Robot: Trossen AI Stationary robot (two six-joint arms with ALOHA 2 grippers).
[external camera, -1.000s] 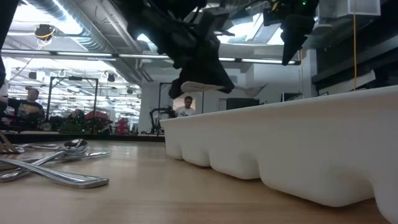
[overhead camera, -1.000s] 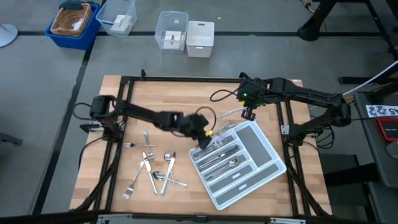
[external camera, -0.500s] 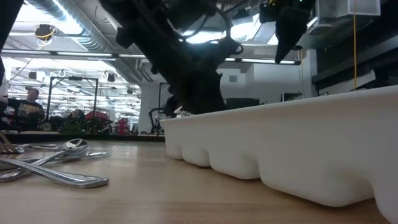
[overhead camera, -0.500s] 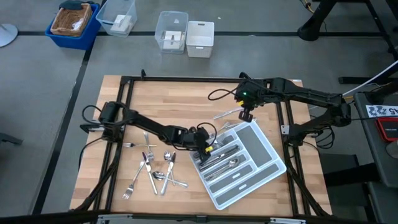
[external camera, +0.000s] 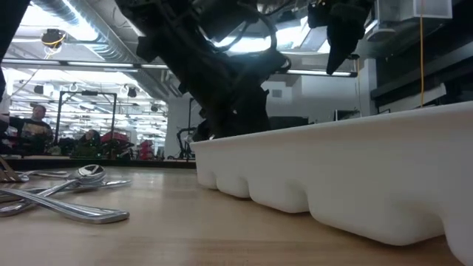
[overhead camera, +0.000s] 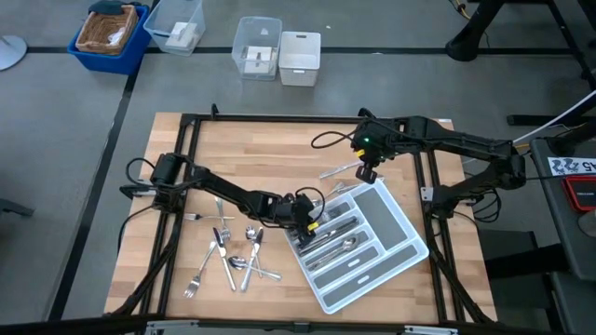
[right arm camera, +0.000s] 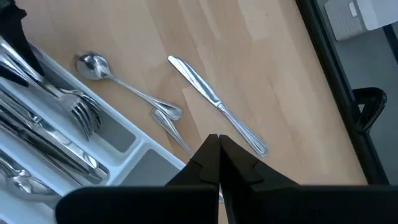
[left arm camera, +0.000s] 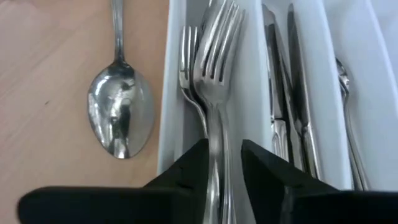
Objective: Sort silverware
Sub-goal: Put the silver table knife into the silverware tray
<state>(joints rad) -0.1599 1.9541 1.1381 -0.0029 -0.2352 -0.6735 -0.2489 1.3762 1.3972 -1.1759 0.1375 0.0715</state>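
While the left claw [left arm camera: 222,171] hangs low over the left end of the grey tray [overhead camera: 396,233], its fingers stand slightly spread on either side of a fork [left arm camera: 216,68] lying in the tray's outermost compartment, beside other forks and knives. More silverware [overhead camera: 228,256] lies scattered on the counter [overhead camera: 251,154] left of the tray. Farther back, the right claw [right arm camera: 218,155] hovers pressed together above a knife [right arm camera: 214,102] on the counter.

light: bright, even | shadows: soft | low view: arms backlit by ceiling lights
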